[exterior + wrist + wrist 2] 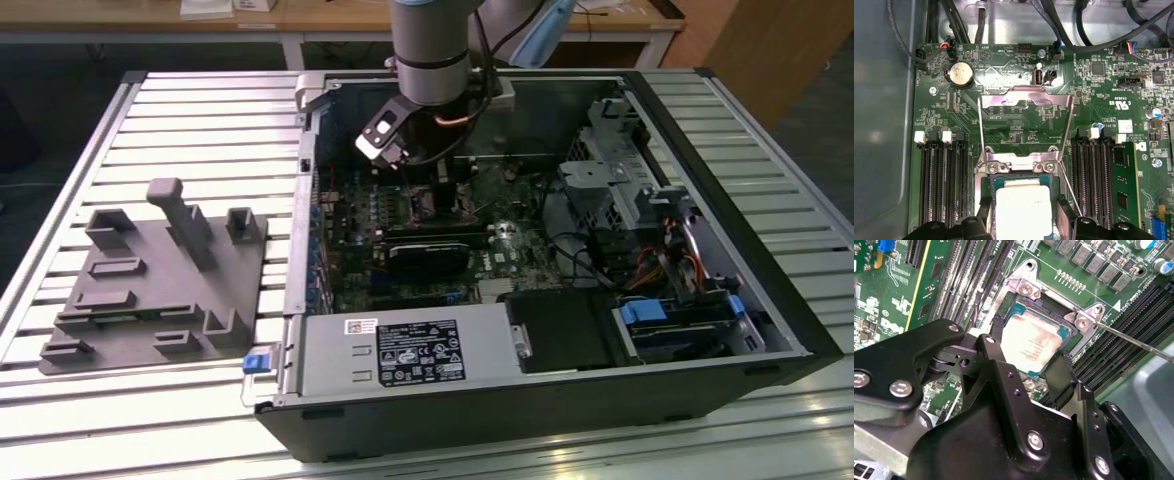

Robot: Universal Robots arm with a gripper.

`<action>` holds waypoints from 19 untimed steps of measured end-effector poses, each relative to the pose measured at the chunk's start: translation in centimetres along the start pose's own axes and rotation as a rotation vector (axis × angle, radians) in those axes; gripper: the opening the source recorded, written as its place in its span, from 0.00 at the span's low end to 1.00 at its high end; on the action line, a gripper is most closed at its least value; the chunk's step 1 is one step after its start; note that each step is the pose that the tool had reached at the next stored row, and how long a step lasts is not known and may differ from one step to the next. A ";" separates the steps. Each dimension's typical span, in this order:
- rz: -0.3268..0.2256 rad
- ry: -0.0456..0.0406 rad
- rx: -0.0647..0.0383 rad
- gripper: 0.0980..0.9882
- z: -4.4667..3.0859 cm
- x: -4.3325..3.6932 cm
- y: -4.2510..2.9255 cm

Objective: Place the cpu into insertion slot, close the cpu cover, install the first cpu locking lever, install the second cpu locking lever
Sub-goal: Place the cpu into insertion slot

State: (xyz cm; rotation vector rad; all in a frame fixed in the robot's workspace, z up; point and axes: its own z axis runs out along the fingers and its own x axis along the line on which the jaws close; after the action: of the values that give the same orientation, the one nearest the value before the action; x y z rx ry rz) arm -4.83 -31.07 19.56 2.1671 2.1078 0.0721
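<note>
The cpu (1029, 340), a pale square chip, lies level inside the insertion slot (1024, 287), a silver-rimmed socket on the green board. My gripper (1030, 342) straddles it, its two black fingers (996, 325) open on opposite sides of the chip. In the first wrist view the cpu (1023, 210) sits between the fingers (985, 207) of the gripper (1024, 206), and the cpu cover (1026, 95), a thin silver frame, is swung open beyond the slot (1019, 162). A thin locking lever (1134, 340) sticks out unlatched. In the exterior view the gripper (434, 190) reaches down into the case.
Long black memory slots (944, 185) flank the socket on both sides. A black card (427, 250) and the power supply (400, 352) lie nearer in the open case (534, 420). Cables (1064, 20) run beside the drive cage. A grey fixture tray (154, 280) sits at the exterior view's left.
</note>
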 end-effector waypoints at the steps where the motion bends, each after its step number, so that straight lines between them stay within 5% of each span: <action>1: 0.000 -0.0001 0.000 0.58 0.03 0.00 -0.01; 19: 0.000 -0.0004 0.000 0.48 0.14 0.00 -0.02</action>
State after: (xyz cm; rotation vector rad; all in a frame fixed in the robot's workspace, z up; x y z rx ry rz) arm -4.83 -31.08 19.42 2.1671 2.1077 0.0713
